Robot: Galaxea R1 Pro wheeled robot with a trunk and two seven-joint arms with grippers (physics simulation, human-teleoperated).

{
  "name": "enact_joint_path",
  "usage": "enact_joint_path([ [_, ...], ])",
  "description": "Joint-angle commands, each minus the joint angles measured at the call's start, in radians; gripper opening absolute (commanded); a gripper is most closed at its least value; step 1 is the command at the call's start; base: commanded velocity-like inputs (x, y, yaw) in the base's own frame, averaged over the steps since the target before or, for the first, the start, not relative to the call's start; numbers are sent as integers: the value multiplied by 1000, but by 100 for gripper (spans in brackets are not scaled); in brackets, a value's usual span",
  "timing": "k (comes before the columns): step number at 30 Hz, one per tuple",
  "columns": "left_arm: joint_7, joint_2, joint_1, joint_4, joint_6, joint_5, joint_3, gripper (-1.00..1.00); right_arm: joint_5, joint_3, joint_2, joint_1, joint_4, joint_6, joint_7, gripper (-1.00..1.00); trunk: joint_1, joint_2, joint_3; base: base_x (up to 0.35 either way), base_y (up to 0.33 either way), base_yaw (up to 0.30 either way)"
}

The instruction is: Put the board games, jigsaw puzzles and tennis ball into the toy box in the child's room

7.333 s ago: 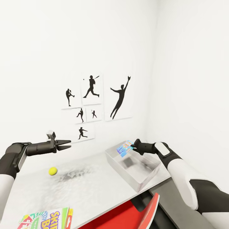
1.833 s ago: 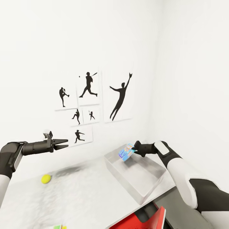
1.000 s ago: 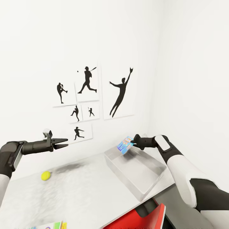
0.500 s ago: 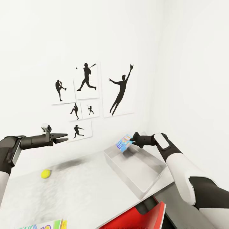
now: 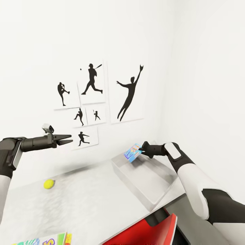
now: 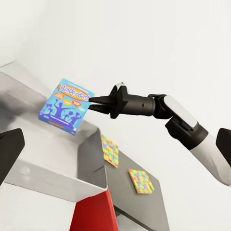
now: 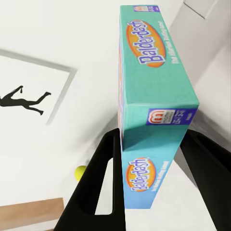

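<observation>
My right gripper (image 5: 142, 150) is shut on a small blue board game (image 5: 133, 153), lettered "Balderdash" (image 7: 154, 96). It holds the box tilted above the far end of the pale grey toy box (image 5: 131, 183). In the left wrist view the same blue box (image 6: 66, 106) hangs from the right gripper (image 6: 94, 103) over the toy box's wall (image 6: 57, 180). My left gripper (image 5: 68, 139) is open and empty, raised above the table (image 5: 85, 204). The tennis ball (image 5: 49, 184) lies below it on the table. Two jigsaw puzzles (image 6: 110, 150) (image 6: 141, 181) lie flat on the darker, lower table section.
A Skip-Bo game box (image 5: 44, 240) lies at the table's near edge. A red object (image 5: 149, 231) stands low beside the table's front corner. Black sports silhouettes (image 5: 129, 92) hang on the white wall behind, and the room corner is right of the toy box.
My left gripper has risen above the table. The right gripper and the blue box have stayed almost still over the toy box. The view has shifted slightly.
</observation>
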Motion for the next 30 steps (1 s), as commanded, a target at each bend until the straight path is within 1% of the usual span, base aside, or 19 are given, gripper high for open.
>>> enact_joint_path([
  [1, -4, 0, -1, 0, 11, 0, 0, 100, 4, -5, 1, -1, 0, 5, 3, -100, 1, -2, -3, 0, 0, 0],
  [9, -4, -3, -3, 0, 11, 5, 0, 100, 4, -5, 6, -2, -2, 2, 4, -100, 1, -2, -16, 0, 0, 0],
  [15, -4, -2, -4, -12, 11, 5, 0, 100, 5, -2, 7, -5, -49, 1, 3, -100, 1, -2, -26, 0, 0, 0],
  [21, -4, -2, -4, -33, 11, 7, 0, 100, 5, -1, 8, -7, -66, 2, 3, -100, 1, -2, -36, 0, 0, 0],
  [30, -4, 2, -4, -39, 11, 7, 0, 100, 6, 1, 23, -8, -107, 3, 3, -100, 1, -2, -50, 0, 0, 0],
])
